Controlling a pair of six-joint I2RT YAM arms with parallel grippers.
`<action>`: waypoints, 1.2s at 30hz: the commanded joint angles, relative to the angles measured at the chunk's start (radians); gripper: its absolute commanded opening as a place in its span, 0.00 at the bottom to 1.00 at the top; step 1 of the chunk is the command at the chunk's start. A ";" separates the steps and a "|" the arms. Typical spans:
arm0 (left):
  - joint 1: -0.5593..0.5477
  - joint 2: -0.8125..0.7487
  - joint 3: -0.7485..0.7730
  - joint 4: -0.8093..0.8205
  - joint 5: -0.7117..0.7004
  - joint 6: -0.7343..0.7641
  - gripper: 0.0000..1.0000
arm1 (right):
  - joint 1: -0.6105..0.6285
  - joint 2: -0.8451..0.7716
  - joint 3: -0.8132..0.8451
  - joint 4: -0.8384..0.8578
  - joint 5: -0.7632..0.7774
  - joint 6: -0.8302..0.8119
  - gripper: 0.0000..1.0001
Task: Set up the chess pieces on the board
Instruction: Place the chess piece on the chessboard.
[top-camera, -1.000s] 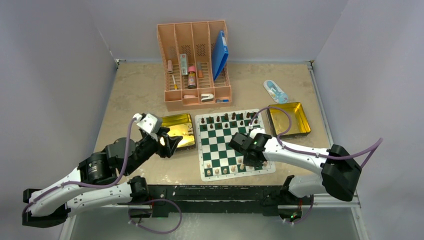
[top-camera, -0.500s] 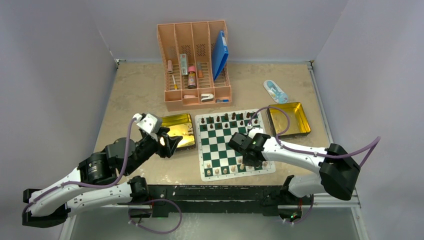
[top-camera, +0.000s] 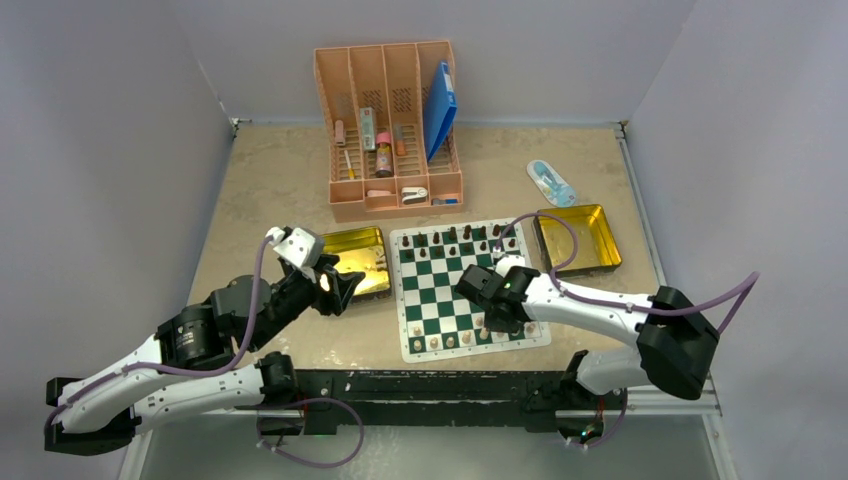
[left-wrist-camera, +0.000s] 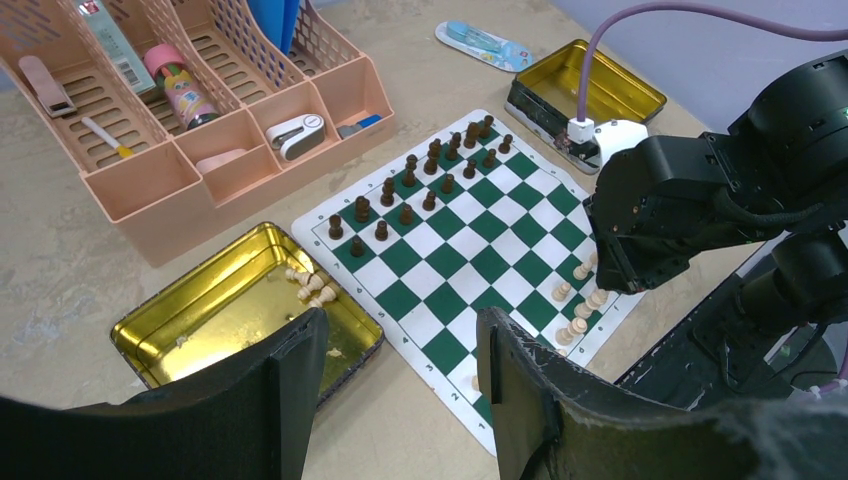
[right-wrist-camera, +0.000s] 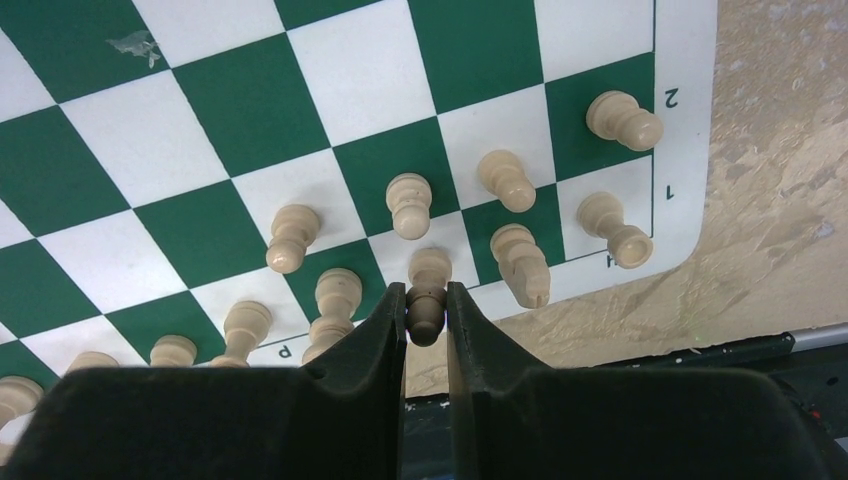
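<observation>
The green-and-white board (top-camera: 450, 286) lies mid-table. Dark chess pieces (top-camera: 455, 238) fill its far rows and pale ones (top-camera: 440, 342) stand in the near rows. My right gripper (top-camera: 487, 325) is low over the near right corner. In the right wrist view it (right-wrist-camera: 427, 300) is shut on the head of a pale piece (right-wrist-camera: 428, 268) standing upright in the nearest row, among other pale pieces (right-wrist-camera: 410, 205). My left gripper (left-wrist-camera: 400, 330) hangs open and empty above a gold tin next to the board's (left-wrist-camera: 470, 250) left edge, holding a few pale pieces (left-wrist-camera: 310, 288).
A pink organiser (top-camera: 390, 130) with pens, bottles and a blue folder stands at the back. A second gold tin (top-camera: 578, 240) sits right of the board, with a blue packet (top-camera: 550, 182) behind it. The left tin (top-camera: 355, 258) touches the board's left side.
The right arm has crept slightly to the left over the board's near right corner. The left arm has not moved.
</observation>
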 joint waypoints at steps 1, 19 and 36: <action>-0.005 -0.006 0.011 0.028 -0.010 0.021 0.56 | -0.002 0.015 0.000 -0.001 0.008 -0.018 0.17; -0.005 -0.009 0.043 -0.008 -0.012 0.012 0.56 | 0.005 -0.005 -0.005 -0.011 -0.019 -0.029 0.20; -0.005 -0.002 0.133 -0.075 0.009 -0.019 0.56 | 0.009 -0.017 -0.001 -0.008 -0.009 -0.048 0.28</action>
